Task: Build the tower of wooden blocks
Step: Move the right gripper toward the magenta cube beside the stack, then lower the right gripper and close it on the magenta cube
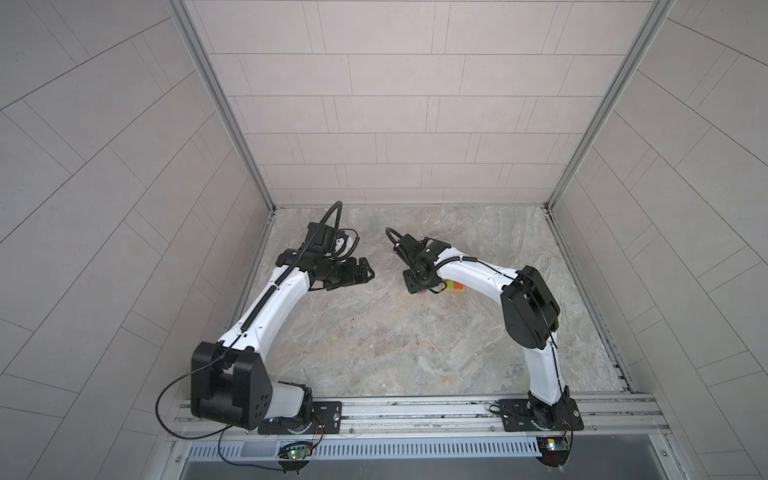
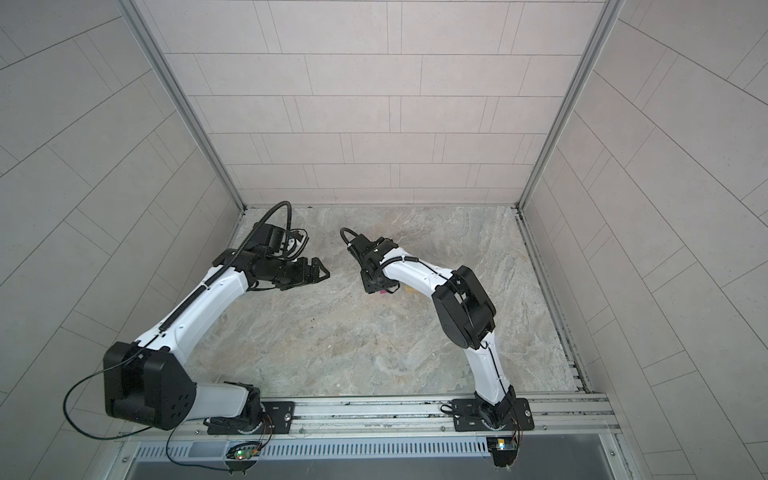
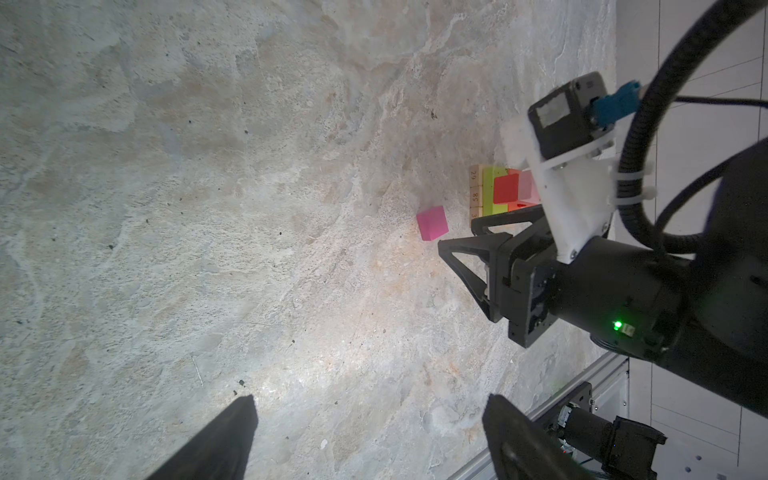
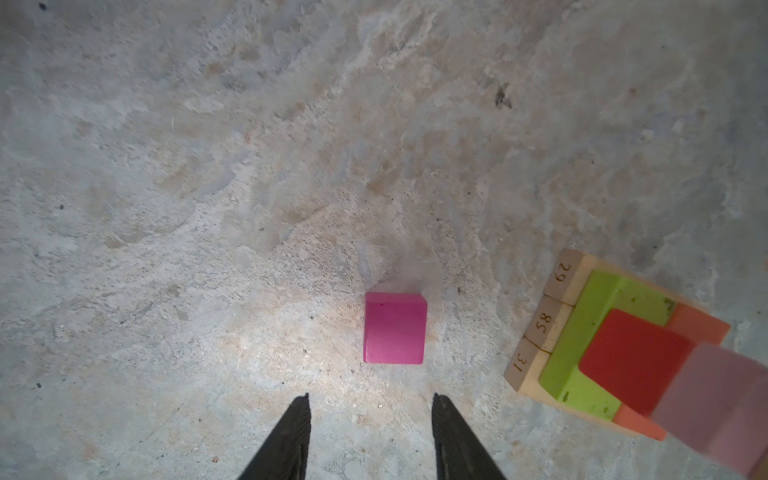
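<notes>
Stone-pattern worktop (image 1: 374,353), a few dark specks on it. Grey tiled walls (image 1: 395,104) on three sides. Aluminium rail (image 1: 415,411) along near edge, slotted duct (image 1: 415,449) just outside it.

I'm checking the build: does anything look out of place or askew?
Only the magenta cube: it sits alone on the table beside the tower, not on it. The right pincer is open just short of it, not touching. The tower itself looks tidy, with nothing toppled.
</notes>
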